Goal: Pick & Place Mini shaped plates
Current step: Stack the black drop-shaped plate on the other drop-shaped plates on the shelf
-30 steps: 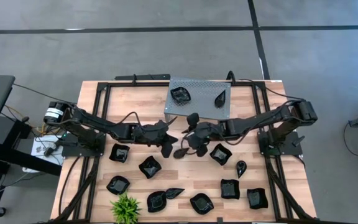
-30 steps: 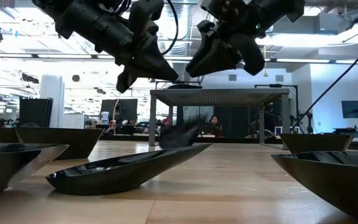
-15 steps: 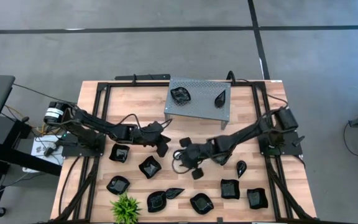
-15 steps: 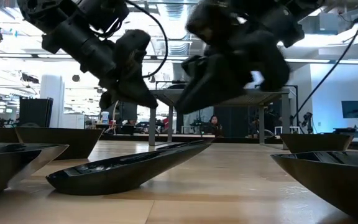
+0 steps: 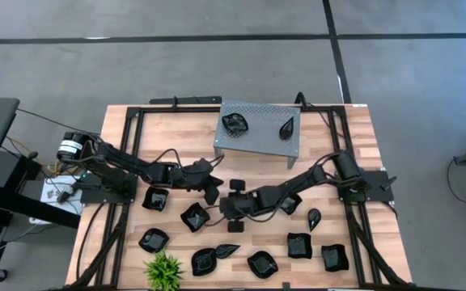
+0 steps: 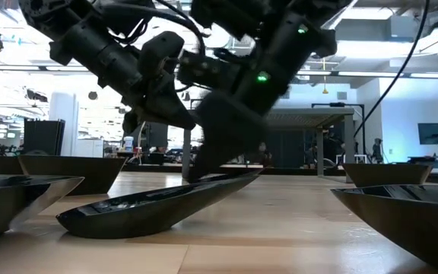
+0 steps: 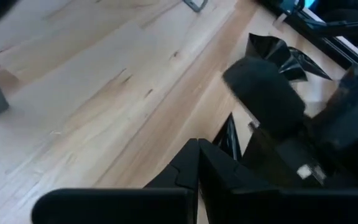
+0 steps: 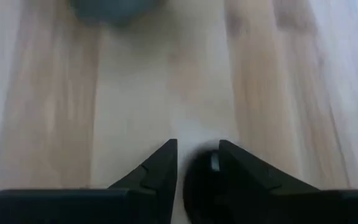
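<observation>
You see glossy black mini shaped plates (image 5: 299,245) on a pale, streaked wood-grain table (image 5: 354,129). The perforated shelf (image 5: 261,132) is grey, dotted with holes. The plant (image 5: 163,271) is bright green. Both arms are dark; the right arm (image 6: 280,46) shows small green lights.

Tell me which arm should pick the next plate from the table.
Right. The right gripper is already down among the plates, beside the wavy-edged plate, fingers parted. The left gripper hangs shut above the table.
</observation>
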Motion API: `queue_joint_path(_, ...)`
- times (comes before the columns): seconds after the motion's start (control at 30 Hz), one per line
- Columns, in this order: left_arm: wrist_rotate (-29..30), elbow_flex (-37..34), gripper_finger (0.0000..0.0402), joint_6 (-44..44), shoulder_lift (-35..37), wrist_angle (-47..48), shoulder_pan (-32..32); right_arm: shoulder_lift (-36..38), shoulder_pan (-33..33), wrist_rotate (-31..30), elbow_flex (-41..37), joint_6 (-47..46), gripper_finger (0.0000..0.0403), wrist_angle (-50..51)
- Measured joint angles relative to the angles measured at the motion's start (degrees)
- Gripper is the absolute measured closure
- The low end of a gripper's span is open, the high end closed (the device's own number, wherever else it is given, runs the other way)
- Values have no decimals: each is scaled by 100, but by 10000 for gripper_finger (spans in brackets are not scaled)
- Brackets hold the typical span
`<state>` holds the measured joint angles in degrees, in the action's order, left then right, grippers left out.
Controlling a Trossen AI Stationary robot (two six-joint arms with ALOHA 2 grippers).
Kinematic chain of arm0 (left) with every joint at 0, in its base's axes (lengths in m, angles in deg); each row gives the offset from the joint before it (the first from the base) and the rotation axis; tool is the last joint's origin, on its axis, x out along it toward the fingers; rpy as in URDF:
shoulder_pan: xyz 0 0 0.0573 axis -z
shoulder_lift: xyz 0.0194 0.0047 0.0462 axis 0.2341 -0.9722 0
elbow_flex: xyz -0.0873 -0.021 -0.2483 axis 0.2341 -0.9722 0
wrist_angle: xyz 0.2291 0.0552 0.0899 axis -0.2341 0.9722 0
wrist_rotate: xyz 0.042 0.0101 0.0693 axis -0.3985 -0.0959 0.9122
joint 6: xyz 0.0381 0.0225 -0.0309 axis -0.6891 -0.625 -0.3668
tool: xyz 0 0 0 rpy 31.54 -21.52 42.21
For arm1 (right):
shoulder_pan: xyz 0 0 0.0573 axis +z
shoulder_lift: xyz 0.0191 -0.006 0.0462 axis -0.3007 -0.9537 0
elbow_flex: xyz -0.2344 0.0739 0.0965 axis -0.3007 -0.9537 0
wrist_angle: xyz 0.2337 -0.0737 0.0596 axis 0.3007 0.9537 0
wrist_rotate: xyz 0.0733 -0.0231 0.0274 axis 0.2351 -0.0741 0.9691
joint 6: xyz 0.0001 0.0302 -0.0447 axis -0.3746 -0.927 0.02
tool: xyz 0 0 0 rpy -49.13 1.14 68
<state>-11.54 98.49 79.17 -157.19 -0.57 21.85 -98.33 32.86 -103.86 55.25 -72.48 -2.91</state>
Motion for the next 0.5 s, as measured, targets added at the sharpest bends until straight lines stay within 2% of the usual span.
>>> queue_joint_path(0.27, 0, 2, 393, -153, 0, -97, 67, -49, -47, -10, -3, -307, 297, 287)
queue_joint_path(0.5, 0, 2, 393, -153, 0, -135, 67, -35, -72, 137, 10, -509, 338, 523)
